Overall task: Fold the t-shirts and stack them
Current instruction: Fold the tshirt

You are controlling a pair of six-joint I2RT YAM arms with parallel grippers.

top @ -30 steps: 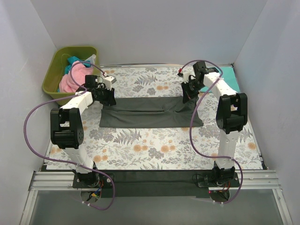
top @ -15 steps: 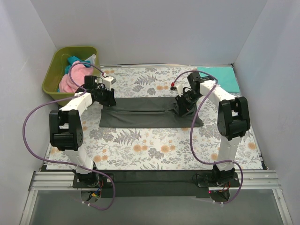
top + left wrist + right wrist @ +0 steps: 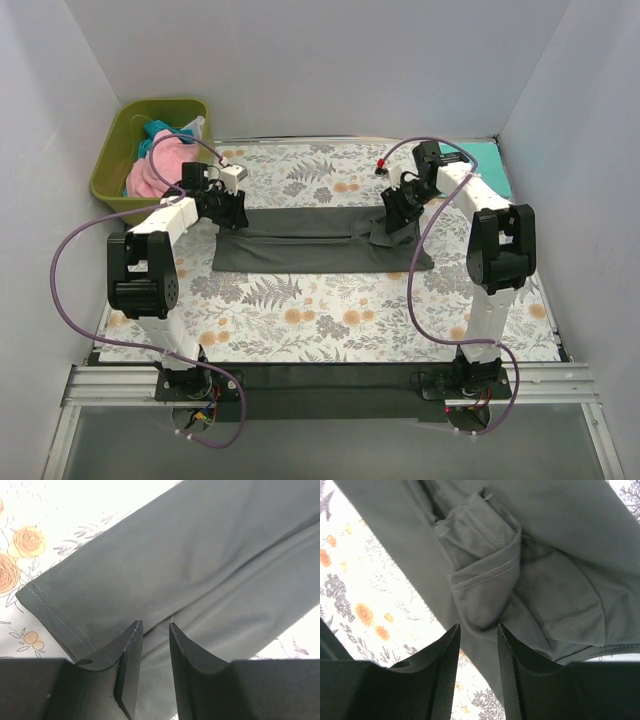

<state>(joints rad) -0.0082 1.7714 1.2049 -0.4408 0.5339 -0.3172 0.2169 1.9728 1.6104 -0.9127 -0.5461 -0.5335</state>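
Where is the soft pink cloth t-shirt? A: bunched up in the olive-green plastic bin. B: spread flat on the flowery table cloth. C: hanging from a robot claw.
A: the soft pink cloth t-shirt sits crumpled inside the olive-green plastic bin at the far left corner of the table.

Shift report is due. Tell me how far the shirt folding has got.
Done: the dark grey t-shirt lies folded into a long band, and a teal t-shirt lies flat at the far right. In hand: left gripper and right gripper hang open over the band's ends; a sleeve bunches at the right. To do: the pink t-shirt and others in the bin.
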